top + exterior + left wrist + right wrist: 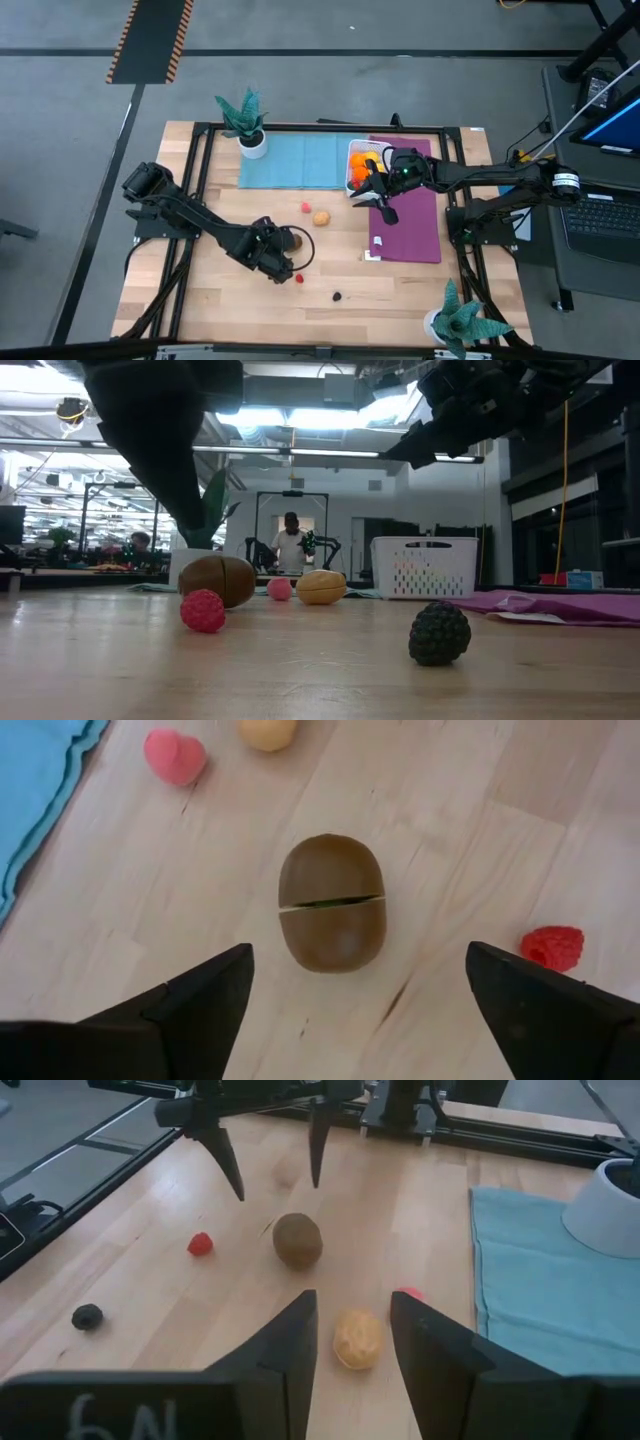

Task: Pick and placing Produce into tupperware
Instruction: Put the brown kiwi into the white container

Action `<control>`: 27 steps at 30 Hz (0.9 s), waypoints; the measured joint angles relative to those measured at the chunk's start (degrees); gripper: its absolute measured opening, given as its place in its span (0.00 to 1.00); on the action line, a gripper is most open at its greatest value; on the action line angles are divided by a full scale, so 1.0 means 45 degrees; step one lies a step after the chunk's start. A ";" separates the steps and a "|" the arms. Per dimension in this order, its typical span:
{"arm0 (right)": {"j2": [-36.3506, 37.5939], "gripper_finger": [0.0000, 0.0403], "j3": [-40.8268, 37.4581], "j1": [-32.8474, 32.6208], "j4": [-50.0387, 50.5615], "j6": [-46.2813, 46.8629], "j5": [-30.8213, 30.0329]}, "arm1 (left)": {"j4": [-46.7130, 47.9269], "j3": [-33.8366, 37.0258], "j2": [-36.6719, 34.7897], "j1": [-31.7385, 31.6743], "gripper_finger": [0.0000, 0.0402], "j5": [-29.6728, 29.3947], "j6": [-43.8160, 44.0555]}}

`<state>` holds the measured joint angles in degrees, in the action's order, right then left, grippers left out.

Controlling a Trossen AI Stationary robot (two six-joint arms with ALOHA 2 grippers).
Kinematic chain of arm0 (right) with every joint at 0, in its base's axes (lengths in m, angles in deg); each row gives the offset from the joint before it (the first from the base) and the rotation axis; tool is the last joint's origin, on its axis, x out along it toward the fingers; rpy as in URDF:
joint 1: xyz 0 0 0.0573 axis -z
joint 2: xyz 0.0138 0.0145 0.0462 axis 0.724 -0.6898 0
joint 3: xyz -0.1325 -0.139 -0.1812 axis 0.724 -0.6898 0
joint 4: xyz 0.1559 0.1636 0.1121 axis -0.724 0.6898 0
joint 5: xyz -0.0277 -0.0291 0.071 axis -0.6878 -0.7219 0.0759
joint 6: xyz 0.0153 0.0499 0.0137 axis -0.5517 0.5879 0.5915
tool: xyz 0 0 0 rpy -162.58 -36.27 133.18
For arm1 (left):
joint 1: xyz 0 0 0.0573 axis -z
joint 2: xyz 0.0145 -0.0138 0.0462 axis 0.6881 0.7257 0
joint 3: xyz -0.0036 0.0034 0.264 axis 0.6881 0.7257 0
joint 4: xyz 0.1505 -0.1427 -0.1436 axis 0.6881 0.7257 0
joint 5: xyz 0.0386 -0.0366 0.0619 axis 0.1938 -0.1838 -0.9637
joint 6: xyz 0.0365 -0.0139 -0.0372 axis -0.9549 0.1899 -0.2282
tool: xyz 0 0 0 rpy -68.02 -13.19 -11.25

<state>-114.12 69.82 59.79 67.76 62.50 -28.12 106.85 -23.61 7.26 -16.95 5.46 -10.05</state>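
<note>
Kiwi (331, 902), a brown toy split across its middle, sits dead centre in the left wrist view on the worktop (480, 820). Left claw (355, 995) hovers wide open and empty. Looks light, hard, slick; I'd pinch its rounded sides.

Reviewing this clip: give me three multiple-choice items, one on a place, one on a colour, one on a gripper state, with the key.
1. Where does the brown kiwi lie?
A. on the bare wood table
B. on the purple mat
C. in the tupperware

2. What colour is the cloth beside the white pot?
A. red
B. light blue
C. yellow

3. How is the left gripper?
A. shut on the kiwi
B. open above the kiwi
C. shut and empty

Key: 1 A, wood shows all round it in the left wrist view. 2 B, the cloth is light blue. 3 B, its fingers stand wide apart, clear of the kiwi.
</note>
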 joint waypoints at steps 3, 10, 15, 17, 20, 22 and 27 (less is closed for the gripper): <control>0.0000 0.32 0.0000 0.0000 0.0003 -0.0005 0.0000 | -0.0024 0.0005 0.0000 -0.0124 0.88 0.0005 0.0215; 0.0000 0.32 -0.0127 0.0000 0.0048 -0.0010 -0.0005 | -0.0615 0.0011 0.0266 -0.0826 0.88 0.0340 0.0010; -0.0005 0.32 -0.0787 0.0002 -0.0579 -0.0015 -0.0012 | -0.0904 0.0019 0.0902 -0.1301 0.88 0.0979 -0.0814; -0.0005 0.32 -0.1130 0.0013 -0.1016 -0.0013 -0.0018 | -0.1004 0.0019 0.1048 -0.1488 0.88 0.1010 -0.1040; -0.0010 0.32 -0.1486 0.0015 -0.1725 -0.0014 -0.0019 | -0.1105 0.0019 0.1119 -0.1714 0.88 0.1044 -0.1289; -0.0010 0.32 -0.1628 0.0015 -0.2014 -0.0010 -0.0019 | -0.1119 0.0019 0.1213 -0.1862 0.88 0.1324 -0.1429; -0.0010 0.32 -0.1661 0.0015 -0.2283 -0.0010 -0.0015 | -0.0991 0.0037 0.1557 -0.2154 0.88 0.2293 -0.1612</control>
<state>-114.16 62.35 59.86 57.49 62.46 -28.18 102.39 -23.44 14.27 -26.65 15.78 -17.30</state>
